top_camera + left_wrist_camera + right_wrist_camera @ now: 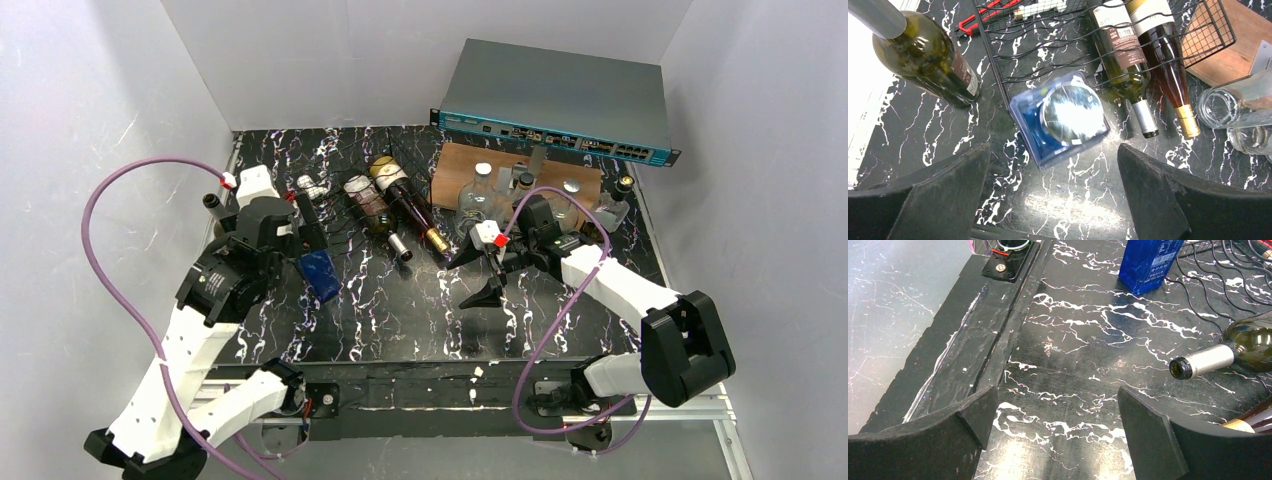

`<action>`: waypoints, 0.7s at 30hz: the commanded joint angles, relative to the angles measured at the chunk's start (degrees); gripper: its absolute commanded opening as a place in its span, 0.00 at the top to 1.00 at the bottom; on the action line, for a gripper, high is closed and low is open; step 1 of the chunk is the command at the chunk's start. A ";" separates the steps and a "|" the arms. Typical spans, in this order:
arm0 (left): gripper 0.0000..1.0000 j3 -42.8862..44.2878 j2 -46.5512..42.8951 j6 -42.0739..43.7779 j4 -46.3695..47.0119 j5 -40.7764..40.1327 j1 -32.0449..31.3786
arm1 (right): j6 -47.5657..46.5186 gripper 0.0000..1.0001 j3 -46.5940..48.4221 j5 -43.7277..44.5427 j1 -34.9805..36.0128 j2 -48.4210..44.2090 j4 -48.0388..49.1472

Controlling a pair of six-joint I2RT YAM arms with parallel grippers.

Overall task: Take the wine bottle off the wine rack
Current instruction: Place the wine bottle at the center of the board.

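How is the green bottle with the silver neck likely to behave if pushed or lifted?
Lying on its side across the wine rack, the green bottle would probably roll once clear of the wires. Its glossy glass looks rigid, slippery and breakable. The mouth looks uncorked, so it may be empty and lightish.

Overhead view: you had bright, even, diffuse light off the white walls (90,120). Shadows under the arms were soft, and focus was sharp throughout.
Left wrist view: you had a blown-out white glare on the round face of the blue container (1071,112), a burnt-out left edge, and a hazy bright patch on the glossy counter (1058,200). The left end effector (1053,150) was dark and slightly soft.
Right wrist view: you had a pale sheen on the counter at low centre. The right end effector (1058,395) was underexposed and near-black, its edges soft.
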 commanded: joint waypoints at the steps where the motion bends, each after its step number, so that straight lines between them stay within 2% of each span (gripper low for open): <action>1: 0.02 3.14 -1.76 0.57 -1.43 -0.38 0.29 | -0.65 0.02 0.70 -1.28 -0.35 -1.50 -0.56; 14: 0.02 3.05 -8.09 0.46 -1.15 11.89 0.31 | -0.91 0.02 0.61 -1.27 -0.54 -1.67 -0.69; 21: 0.02 2.80 -11.16 -2.56 -0.12 19.15 0.27 | -1.00 0.02 0.61 -1.27 -0.72 -2.06 -0.82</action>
